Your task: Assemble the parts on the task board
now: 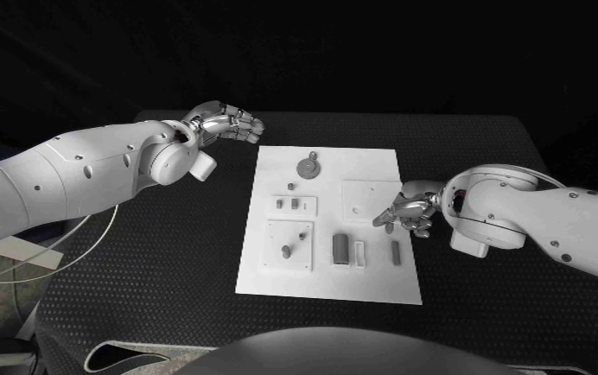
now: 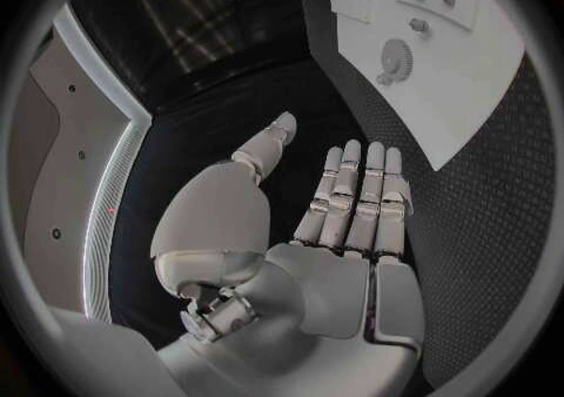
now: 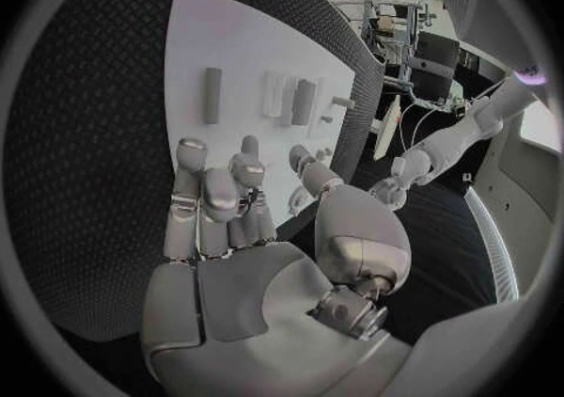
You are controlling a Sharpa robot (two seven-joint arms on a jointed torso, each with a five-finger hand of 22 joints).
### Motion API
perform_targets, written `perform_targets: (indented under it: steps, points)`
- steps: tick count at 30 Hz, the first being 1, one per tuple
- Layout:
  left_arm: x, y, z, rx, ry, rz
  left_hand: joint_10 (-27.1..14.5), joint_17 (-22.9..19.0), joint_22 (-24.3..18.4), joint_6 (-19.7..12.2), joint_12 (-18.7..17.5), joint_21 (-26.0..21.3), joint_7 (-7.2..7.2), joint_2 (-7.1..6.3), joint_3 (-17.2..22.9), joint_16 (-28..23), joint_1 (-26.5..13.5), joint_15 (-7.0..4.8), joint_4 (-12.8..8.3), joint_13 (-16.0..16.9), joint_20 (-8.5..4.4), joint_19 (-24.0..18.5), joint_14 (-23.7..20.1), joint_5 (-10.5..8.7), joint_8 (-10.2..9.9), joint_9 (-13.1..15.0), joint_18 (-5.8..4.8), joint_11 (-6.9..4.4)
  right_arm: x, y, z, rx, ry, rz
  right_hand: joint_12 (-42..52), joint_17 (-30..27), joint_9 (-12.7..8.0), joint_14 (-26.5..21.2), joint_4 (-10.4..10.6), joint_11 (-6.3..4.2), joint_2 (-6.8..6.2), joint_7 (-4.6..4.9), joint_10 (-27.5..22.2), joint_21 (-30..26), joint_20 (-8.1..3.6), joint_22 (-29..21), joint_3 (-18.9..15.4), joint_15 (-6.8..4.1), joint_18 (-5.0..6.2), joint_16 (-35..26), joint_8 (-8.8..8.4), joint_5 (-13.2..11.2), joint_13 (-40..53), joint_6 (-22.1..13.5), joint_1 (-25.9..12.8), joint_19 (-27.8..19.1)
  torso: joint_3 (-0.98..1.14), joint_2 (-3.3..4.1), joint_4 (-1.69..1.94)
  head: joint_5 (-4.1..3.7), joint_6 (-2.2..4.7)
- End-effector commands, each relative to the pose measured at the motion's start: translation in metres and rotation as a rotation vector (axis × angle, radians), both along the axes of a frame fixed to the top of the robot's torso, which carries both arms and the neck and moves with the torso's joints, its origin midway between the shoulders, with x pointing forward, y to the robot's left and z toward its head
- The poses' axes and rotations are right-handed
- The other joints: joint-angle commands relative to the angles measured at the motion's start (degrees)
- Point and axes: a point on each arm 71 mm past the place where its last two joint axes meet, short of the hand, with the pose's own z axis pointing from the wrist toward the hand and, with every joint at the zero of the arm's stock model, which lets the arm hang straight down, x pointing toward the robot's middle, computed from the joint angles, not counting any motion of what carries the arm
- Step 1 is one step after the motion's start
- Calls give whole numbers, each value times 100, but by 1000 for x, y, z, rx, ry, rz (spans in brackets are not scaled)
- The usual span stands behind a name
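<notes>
At the centre of my head view lies the task board (image 1: pixel 374 284), a white plate on the black table (image 1: pixel 149 289), whose surface shows a fine woven texture. I can make out several grey parts on it: a round geared piece (image 1: pixel 308 167) near the board's upper edge, two small blocks (image 1: pixel 294 205) set in a raised square below it, a dark upright block (image 1: pixel 340 248) lower down, and a slim dark bar (image 1: pixel 395 252) to its right; their exact shapes are too small for me to tell. My right hand (image 1: pixel 408 212) sits over the right edge of the board at mid-frame, fingers curled downward, and part of the raised square panel (image 1: pixel 369 195) beneath it is covered; from the head view I cannot tell whether the fingertips touch the board. From the right wrist, that hand (image 3: pixel 229 218) has its fingers bent with nothing in them, above the board (image 3: pixel 235 49). My left hand (image 1: pixel 228 123) hovers at upper left of centre, off the board, over the table; from the left wrist its fingers (image 2: pixel 352 195) lie extended side by side, thumb out, holding nothing. I can read no writing or labels anywhere. Behind the table everything is dark.
</notes>
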Motion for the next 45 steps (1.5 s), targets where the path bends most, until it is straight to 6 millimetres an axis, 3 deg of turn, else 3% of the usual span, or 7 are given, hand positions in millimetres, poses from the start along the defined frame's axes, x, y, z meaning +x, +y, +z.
perform_targets:
  steps: [1, 6, 27, 36, 45]
  points:
    - [0, -2, 1, -5, -4, -12, -7, 6, -6, -2, 30, 18, 18, -41, -8, -25, 6, 27, 25, -7, 37, -21, 11, -21, 39, -1, -4, 0, -2, -7, -3, -79, 17, 49, 18, 4, 8, 35, -69, -5, 72, 24, 46, 30, -6, 92, -7, -14, 81, 30, 9, 14, -10, 62, 15, 48, 6, 4, 0, -15, 4]
    - [0, -3, 1, -5, -5, -13, -6, 6, -7, -1, 30, 18, 15, -42, -8, -26, 5, 26, 26, -8, 37, -21, 10, -21, 40, 0, -4, -3, -6, -13, -6, -108, 39, 58, 14, 1, 11, 36, -150, -4, 109, 24, 50, 29, -5, 91, -24, -13, 81, 25, 4, 14, -21, 65, 39, 42, 2, 4, -9, -29, 11]
    - [0, -2, 0, -4, 1, -17, -5, 9, -10, 0, 31, 19, 10, -40, -7, -29, 0, 26, 31, -13, 37, -21, 10, -21, 41, 0, -3, -9, -12, -19, -38, -191, 52, 85, 4, -4, 11, 23, -196, 3, 116, 30, 50, 18, 9, 88, -65, -4, 81, 14, -7, 14, -39, 70, -1, 21, -7, 5, 17, -49, -11]
    - [0, -2, 1, -3, 1, -17, -5, 9, -11, 0, 31, 18, 9, -41, -9, -31, -4, 26, 34, -15, 37, -22, 9, -21, 42, 0, -4, -10, -15, -12, -49, -211, 57, 111, 4, -5, 13, 22, -203, 2, 128, 28, 51, 17, 9, 88, -61, -4, 81, 13, -5, 14, -41, 77, 2, 19, -5, 5, 13, -30, -34]
    - [-1, 0, 0, -1, 4, -17, -3, 10, -12, 1, 32, 18, 8, -38, -8, -32, -7, 27, 37, -17, 37, -23, 9, -21, 43, 0, -3, -11, -20, -4, -57, -293, 50, 197, 4, -6, 16, 19, -338, 2, 161, 28, 54, 19, 11, 90, -54, -4, 81, 13, -15, 14, -53, 85, 81, 11, -9, 4, 10, -21, -56]
